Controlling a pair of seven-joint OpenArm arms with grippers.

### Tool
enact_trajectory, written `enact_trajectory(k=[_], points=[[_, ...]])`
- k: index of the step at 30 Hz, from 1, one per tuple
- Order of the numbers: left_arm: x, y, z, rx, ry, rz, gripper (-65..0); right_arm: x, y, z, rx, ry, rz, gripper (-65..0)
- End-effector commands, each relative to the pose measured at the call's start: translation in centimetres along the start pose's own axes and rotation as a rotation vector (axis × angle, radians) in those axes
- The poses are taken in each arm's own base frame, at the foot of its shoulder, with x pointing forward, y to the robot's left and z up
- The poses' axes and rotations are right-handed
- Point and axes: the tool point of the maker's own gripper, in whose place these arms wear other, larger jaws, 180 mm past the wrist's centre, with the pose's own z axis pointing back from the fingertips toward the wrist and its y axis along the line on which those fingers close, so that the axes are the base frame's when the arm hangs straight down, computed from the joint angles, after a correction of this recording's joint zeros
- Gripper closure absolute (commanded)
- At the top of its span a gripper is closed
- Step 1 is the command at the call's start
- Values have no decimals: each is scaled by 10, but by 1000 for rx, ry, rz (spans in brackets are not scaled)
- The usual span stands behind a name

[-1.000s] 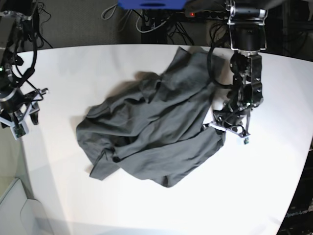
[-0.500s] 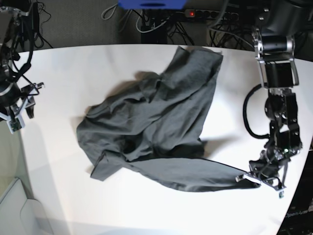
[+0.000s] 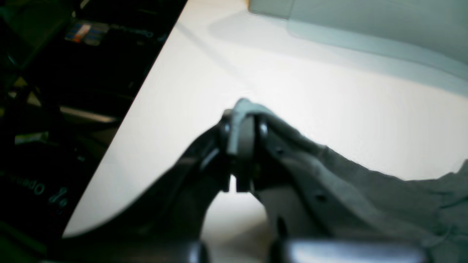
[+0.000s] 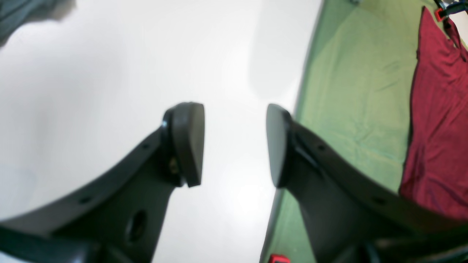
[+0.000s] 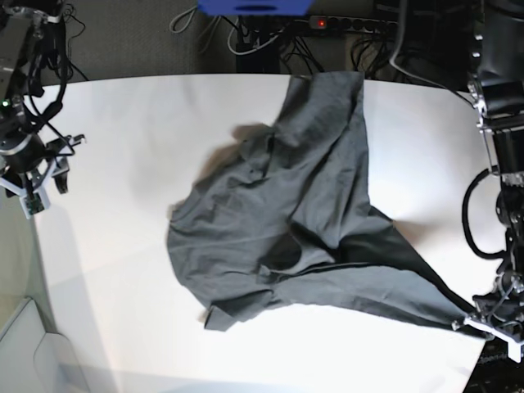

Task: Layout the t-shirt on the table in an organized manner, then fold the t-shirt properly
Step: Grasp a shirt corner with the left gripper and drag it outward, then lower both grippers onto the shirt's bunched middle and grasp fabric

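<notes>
**Left arm dragged a corner of the shirt out to the table edge, whole shirt slid with it**

Compared with the shot 1 second back, the left gripper (image 5: 494, 322) has gone from the middle right of the base view all the way down to the lower right corner, and it took a corner of the t-shirt (image 5: 303, 221) along. The bulk of the cloth shifted right too, and the crumpled lower-left lump now sits nearer the centre of the frame. The right gripper (image 5: 37, 182) barely moved, at the left edge.

Where things are now: the shirt lies bunched across the middle of the table (image 5: 147, 131), 1 end up at the top centre edge, and 1 long flap pulled taut into a point at the lower right. In the left wrist view the jaws are pinched tight on a fold of grey fabric, right by the table's edge. The right one hangs over bare table with its jaws wide apart, nothing in them.

Handling-wise, I'd guess this thing is light, floppy and not fragile at all, and it slides easily on that glossy top, so pulling 1 corner drags everything. Best bets for grabbing look like hems or corners, pinching a single layer, with the other gripper taking the opposite corner to spread it flat.
</notes>
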Motion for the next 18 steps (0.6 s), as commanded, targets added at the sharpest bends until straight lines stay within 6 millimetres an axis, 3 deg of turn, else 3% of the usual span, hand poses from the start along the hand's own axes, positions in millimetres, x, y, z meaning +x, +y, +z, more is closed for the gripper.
enact_trajectory(k=[1,6,8,10,15,18], points=[[8,11,0,21,-17,2,-9,12,-1,2,-3,-41,9,-281],[-68,32,-12,67,155,29,-9,17,21,-3,57,-46,38,-281],[-84,35,-11,71,185,26,-15,19,33,-5,85,-50,40,-281],[-91,36,-10,74,198,24,-56,23,40,-7,100,-62,35,-281],[-93,41,-8,82,209,16,-274,32,64,-10,164,-81,65,-281],[-100,55,-2,105,227,-4,-372,48,78,-13,200,-113,95,-283]])
